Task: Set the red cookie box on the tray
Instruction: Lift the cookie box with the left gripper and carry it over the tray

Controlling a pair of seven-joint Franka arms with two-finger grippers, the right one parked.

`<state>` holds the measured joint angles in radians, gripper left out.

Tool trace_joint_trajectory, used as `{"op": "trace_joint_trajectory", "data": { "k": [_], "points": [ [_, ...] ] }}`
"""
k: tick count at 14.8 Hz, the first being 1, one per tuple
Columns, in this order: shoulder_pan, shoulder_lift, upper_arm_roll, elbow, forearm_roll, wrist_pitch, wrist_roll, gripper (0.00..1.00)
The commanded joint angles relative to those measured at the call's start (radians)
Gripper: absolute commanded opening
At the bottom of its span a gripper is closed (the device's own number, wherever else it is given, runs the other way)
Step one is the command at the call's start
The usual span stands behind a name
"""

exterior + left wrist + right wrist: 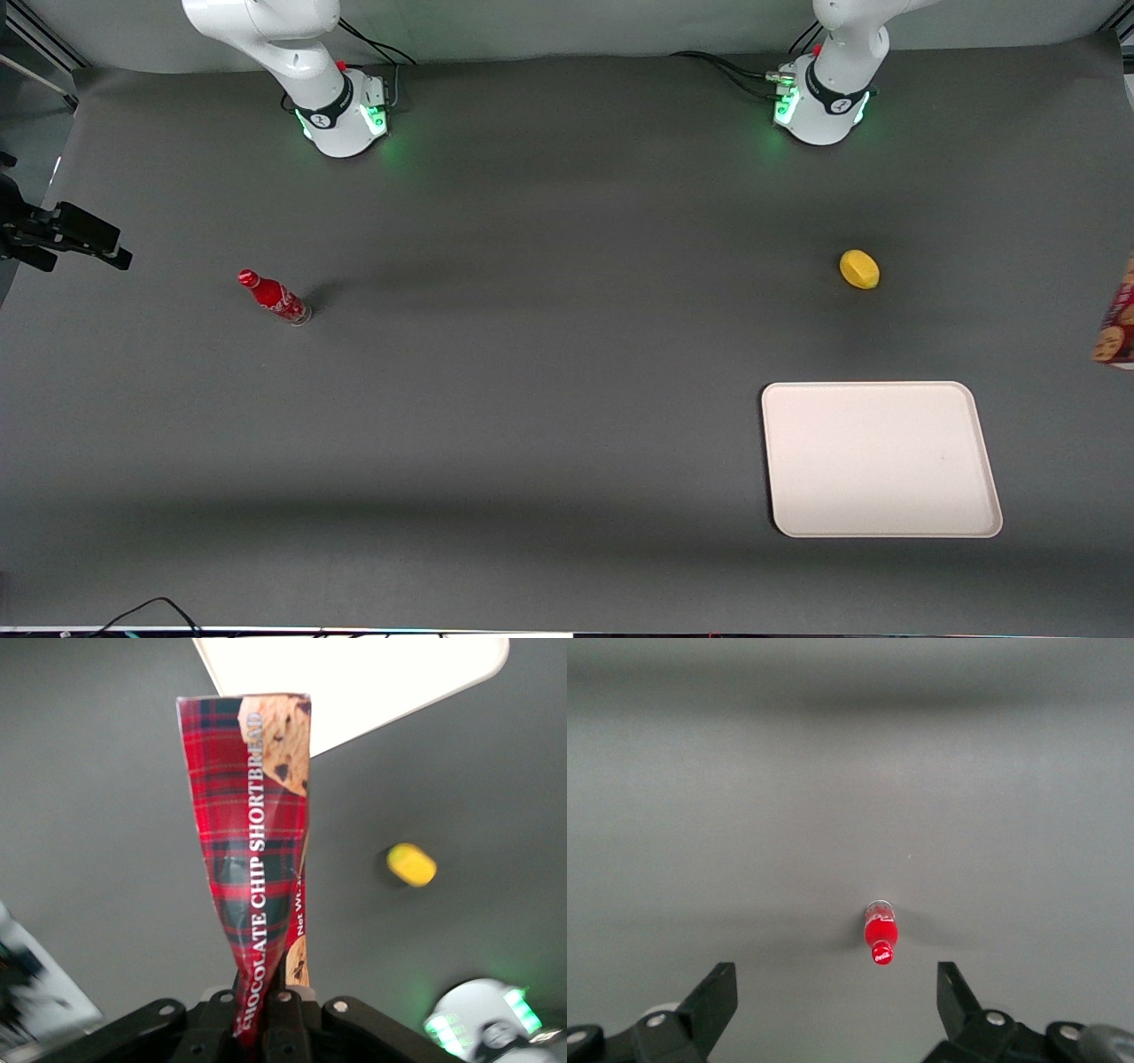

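Your gripper (261, 1028) holds the red cookie box (257, 850) aloft, clamped at one end, above the desk (532, 399). The tray (881, 459) lies nearer the front camera than the lemon (859, 269). The bottle (273, 297) stands well apart from the tray, toward the parked arm's end.

Only a sliver of the red cookie box (1118, 321) shows at the edge of the front view, the rest cut off along with the gripper (264, 1028) holding it. From the wrist, the box's pinched end disappears between the dark fingers (288, 1032), whose tips are in view. The tray (372, 678) is partly cut off and partly covered by the box. The lemon (411, 864) appears blurred.
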<state>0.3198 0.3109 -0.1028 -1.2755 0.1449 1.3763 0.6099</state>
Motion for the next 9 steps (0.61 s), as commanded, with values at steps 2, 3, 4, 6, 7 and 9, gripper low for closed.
{"op": "trace_joint_trajectory", "data": {
  "k": [2,3,4,6,7,9],
  "points": [
    [-0.068,-0.001,0.002,-0.177,-0.031,0.18,-0.301,0.0],
    [-0.07,-0.001,0.002,-0.227,-0.034,0.266,-0.305,0.0],
    [-0.07,0.0,0.0,-0.272,-0.039,0.338,-0.305,0.0],
    [-0.071,0.002,0.0,-0.35,-0.05,0.464,-0.305,0.0],
    [-0.073,0.005,0.0,-0.382,-0.05,0.522,-0.305,0.0],
    [-0.073,0.034,0.0,-0.429,-0.05,0.646,-0.308,0.0]
  ]
}}
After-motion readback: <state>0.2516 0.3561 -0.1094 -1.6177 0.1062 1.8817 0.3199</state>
